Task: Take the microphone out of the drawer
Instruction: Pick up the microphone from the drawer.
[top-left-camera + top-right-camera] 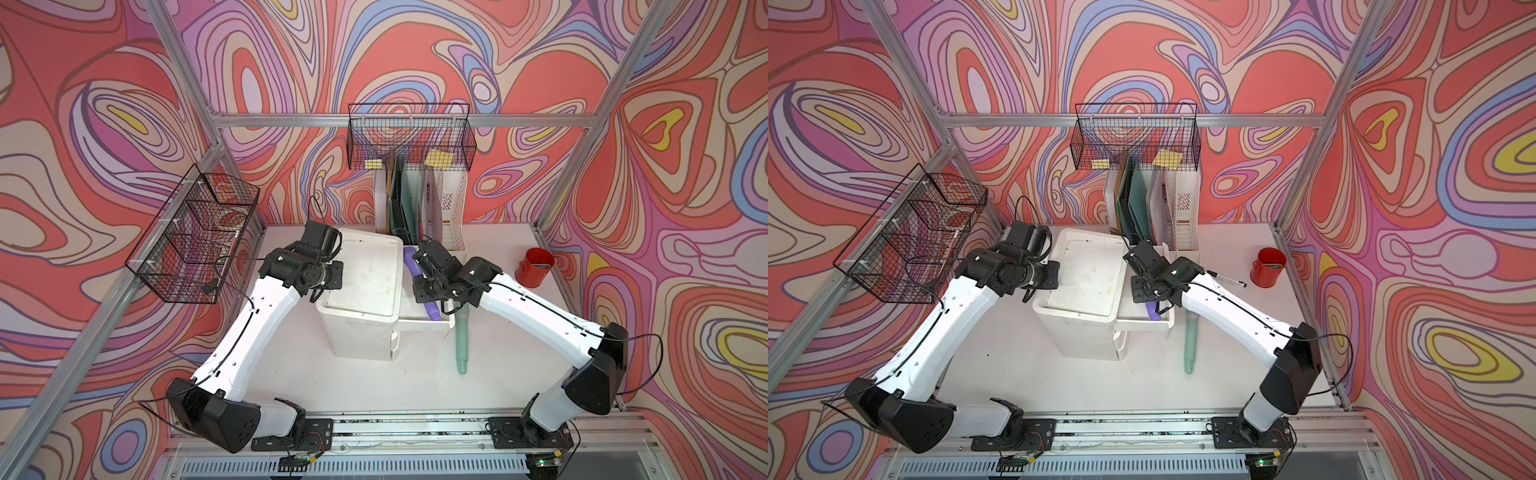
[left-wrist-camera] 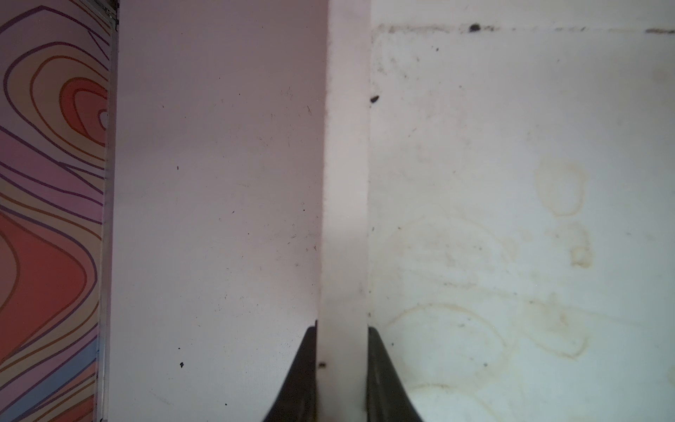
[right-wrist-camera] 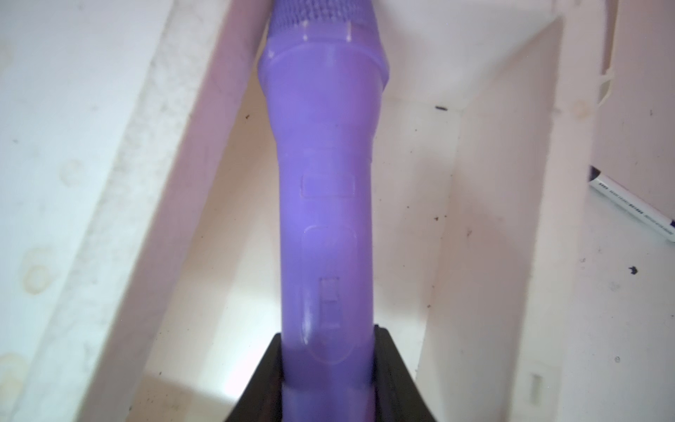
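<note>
A purple microphone runs lengthwise within the outline of the open white drawer, which is pulled out on the right side of a white drawer unit. My right gripper is shut on the microphone's handle, with the mesh head pointing away from the wrist. The arm hides the microphone's middle in both top views. My left gripper is shut on the raised rim at the unit's left top edge.
A pale green long object lies on the table right of the drawer. A black marker and a red cup sit farther right. A file holder stands behind the unit, under a wire basket. Another basket hangs on the left wall.
</note>
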